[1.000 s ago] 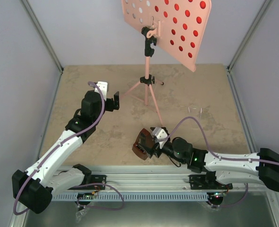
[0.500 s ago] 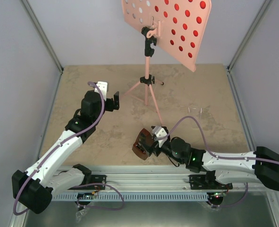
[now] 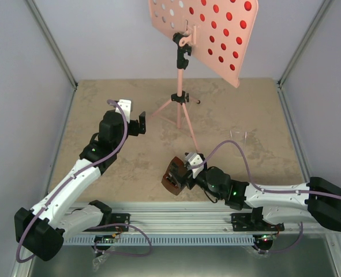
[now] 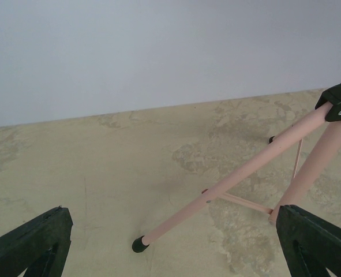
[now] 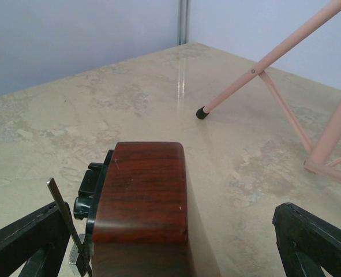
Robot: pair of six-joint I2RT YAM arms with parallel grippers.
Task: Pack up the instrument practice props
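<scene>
Metronome [image 3: 172, 176]: brown wood, at the near edge of the table [image 3: 101, 98], about mid-width. It appears to stand upright, pendulum rod showing at one face [image 5: 140, 202]

Right gripper [image 3: 180, 173]: jaws spread to their widest, one finger either side of the metronome, not touching and holding nothing [image 5: 170, 248]. Judged: lined up for a grasp across the wooden body

Music stand [image 3: 183, 75]: upright on its tripod toward the far edge. A red sheet [image 3: 247, 6] and a white sheet [image 3: 180, 4] show through the holes of its pink desk

Left gripper [image 3: 141, 126]: fully open and empty, facing one leg [image 4: 216, 196] from just beside it [image 4: 176, 248]. Probably waiting to steady or fold the stand
</scene>
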